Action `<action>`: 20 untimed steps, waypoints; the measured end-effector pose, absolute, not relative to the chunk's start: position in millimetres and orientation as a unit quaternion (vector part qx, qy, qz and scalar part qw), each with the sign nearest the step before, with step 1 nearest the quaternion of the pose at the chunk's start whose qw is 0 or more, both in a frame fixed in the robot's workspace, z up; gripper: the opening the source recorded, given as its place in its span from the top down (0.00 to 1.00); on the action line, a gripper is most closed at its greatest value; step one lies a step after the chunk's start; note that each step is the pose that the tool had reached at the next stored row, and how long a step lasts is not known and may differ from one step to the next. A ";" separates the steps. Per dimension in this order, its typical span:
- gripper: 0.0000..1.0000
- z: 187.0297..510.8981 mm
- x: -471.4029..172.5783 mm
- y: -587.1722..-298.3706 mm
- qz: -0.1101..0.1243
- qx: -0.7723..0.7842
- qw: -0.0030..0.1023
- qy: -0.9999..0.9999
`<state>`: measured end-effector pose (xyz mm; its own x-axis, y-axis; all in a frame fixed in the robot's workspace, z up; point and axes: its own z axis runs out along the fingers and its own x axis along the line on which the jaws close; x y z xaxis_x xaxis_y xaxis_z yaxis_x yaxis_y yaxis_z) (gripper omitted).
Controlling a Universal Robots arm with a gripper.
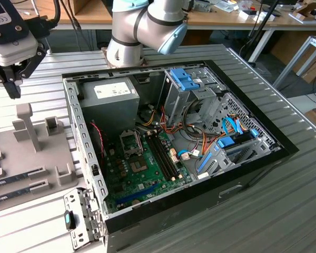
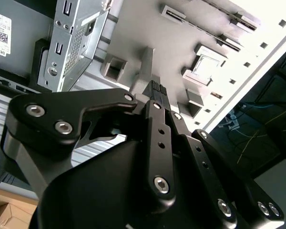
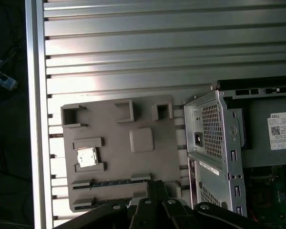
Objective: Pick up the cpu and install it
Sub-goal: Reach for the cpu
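I'm working over a ribbed metal table point(image 1: 284, 174), pale grey, with bright glare across its slats in the first wrist view. Behind it runs a cluttered wooden bench point(image 1: 221, 18). On the exterior view's right I see grey floor point(image 1: 307, 103) and a white frame point(image 1: 294, 61). A cardboard box point(image 2: 5, 214) shows in the second wrist view.

Beside the computer case point(image 1: 253, 169), a fixture plate point(image 1: 24, 158)
Plate at the exterior view's left; the cpu point(image 3: 86, 157) sits in a pocket on it.
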<state>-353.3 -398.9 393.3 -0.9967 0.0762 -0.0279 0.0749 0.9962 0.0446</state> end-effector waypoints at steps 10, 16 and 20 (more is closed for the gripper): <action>0.89 393.3 -365.2 -398.9 0.022 0.038 0.015 0.999; 0.89 393.3 -373.0 -398.9 0.022 0.038 0.015 0.999; 0.89 393.3 -380.1 -399.0 0.022 0.038 0.015 0.999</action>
